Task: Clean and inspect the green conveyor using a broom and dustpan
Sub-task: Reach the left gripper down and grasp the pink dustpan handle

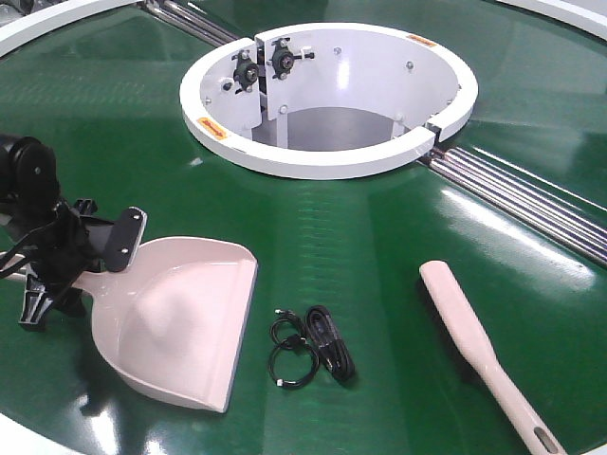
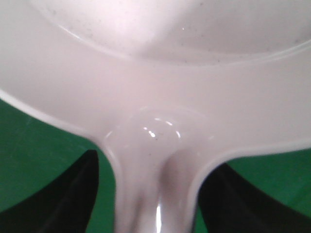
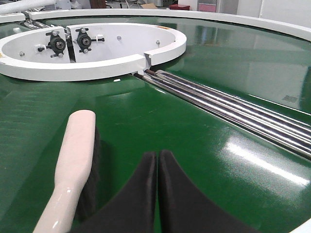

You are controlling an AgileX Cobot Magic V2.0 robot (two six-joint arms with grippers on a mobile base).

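Note:
A pale pink dustpan [image 1: 180, 322] lies on the green conveyor [image 1: 379, 227] at the front left. My left gripper [image 1: 83, 275] is at its handle. In the left wrist view the gripper [image 2: 155, 167] is open; its black fingers [image 2: 73, 194] straddle the dustpan handle [image 2: 155, 194], with green belt showing beside it. A pale pink broom [image 1: 474, 341] with dark bristles lies on the belt at the front right. In the right wrist view my right gripper [image 3: 157, 156] is shut and empty, just right of the broom [image 3: 77, 145]. It is out of the front view.
A coiled black cable [image 1: 313, 346] lies between dustpan and broom. A white ring hub [image 1: 322, 163] with bearings stands at the belt's centre. Metal rollers [image 1: 531, 199] run from it to the right, also in the right wrist view [image 3: 233, 111].

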